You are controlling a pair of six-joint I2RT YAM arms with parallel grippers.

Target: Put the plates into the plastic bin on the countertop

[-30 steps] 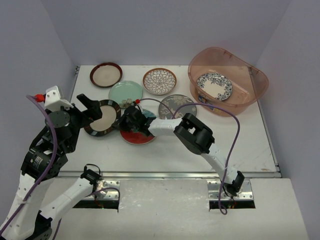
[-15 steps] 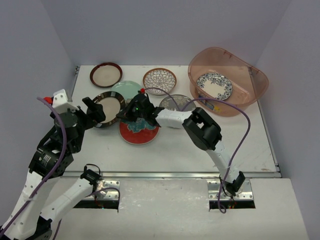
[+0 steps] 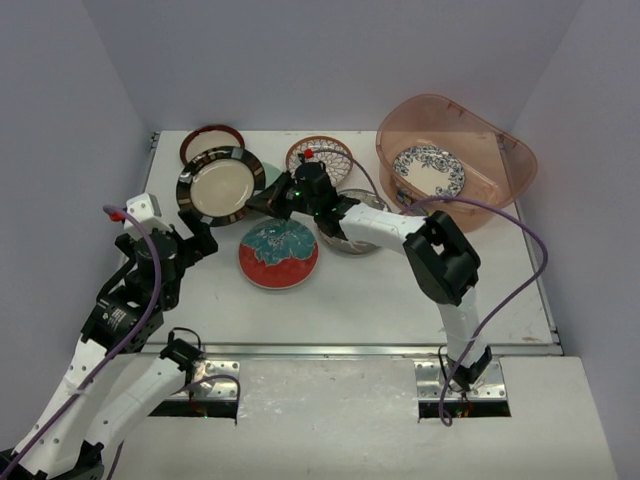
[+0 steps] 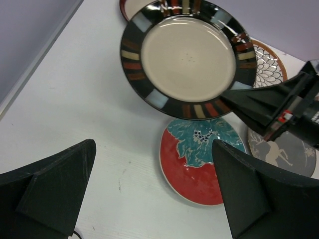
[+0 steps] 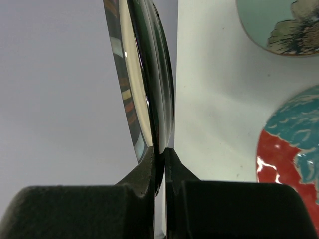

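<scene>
The right hand point(image 5: 159, 152) grasps the striped plate point(image 3: 220, 186) by its rim, lifted off the surface point(image 3: 350, 300). We carry it over the bin point(image 3: 500, 195) wall, lower, then release. The left hand point(image 3: 197, 238) is spread, holding nothing.

- White countertop point(image 3: 400, 290) with a metal rail point(image 3: 340, 349) along its near edge; 5 plates lie flat on it.
- Red-and-teal floral plate point(image 3: 278, 255), left of centre.
- Grey deer plate point(image 4: 279, 149) just right of it, partly hidden.
- Mint green plate point(image 5: 279, 25) behind the red one.
- Brown lattice plate point(image 3: 330, 152) and dark-rimmed cream plate point(image 3: 208, 137) along the back, apart.
- Pinkish plastic bin point(image 3: 515, 175) at the back right corner.
</scene>
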